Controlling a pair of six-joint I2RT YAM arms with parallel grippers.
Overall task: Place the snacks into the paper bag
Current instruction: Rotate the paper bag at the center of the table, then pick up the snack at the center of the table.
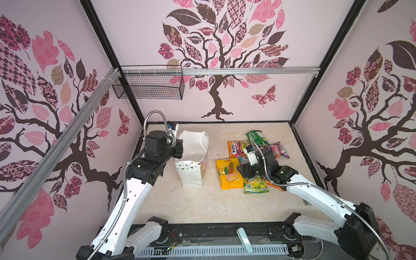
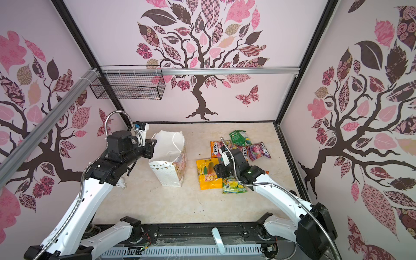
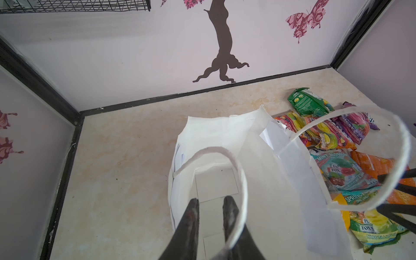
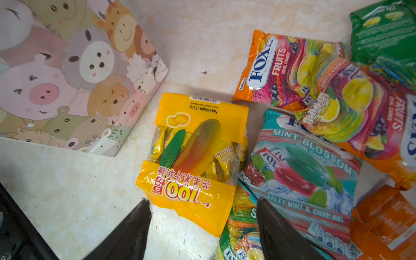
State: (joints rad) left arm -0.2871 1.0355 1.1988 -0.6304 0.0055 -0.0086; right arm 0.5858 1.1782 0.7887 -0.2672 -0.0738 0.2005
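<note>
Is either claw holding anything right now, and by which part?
Nothing is held. The right claw hangs open over the yellow mango-candy plastic pouch; the left claw is slightly parted in the mouth of the white paper gift bag, gripping nothing.

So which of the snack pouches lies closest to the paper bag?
The yellow mango pouch marked "100"; it alone lies beside the paper bag, the rest farther off.

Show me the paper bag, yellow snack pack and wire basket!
paper bag [image 1: 190,175]: in a top view, dotted front.
yellow snack pack [image 4: 198,146]: right wrist view, mango picture.
wire basket [image 1: 150,87]: in a top view, front mesh.
</note>
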